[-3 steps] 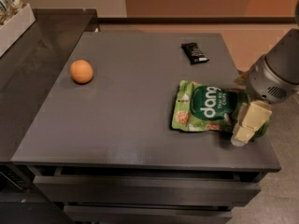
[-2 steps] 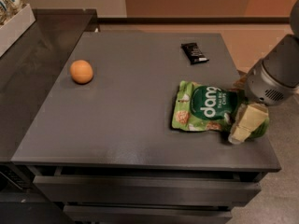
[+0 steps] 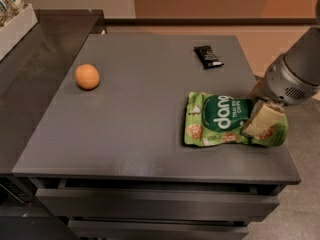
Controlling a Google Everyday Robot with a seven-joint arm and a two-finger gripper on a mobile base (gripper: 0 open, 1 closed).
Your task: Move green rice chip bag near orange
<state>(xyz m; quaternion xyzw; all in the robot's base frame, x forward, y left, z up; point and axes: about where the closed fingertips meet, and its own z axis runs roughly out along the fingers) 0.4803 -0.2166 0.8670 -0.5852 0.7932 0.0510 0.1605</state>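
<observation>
The green rice chip bag [image 3: 220, 120] lies flat on the dark grey table [image 3: 150, 114], near its right front corner. The orange [image 3: 87, 76] sits far off at the table's left side. My gripper [image 3: 261, 120], cream-coloured below a grey wrist, comes in from the right and sits over the bag's right end, covering part of it. Whether it holds the bag does not show.
A small black wrapped bar [image 3: 208, 56] lies at the back right of the table. A lower dark counter [image 3: 30, 74] adjoins on the left, with a white box of goods [image 3: 12, 19] at its far end. Drawers sit under the table's front edge.
My gripper has shifted slightly left and back, further onto the bag's right end. The bag has shifted slightly toward the front; the orange has not moved.
</observation>
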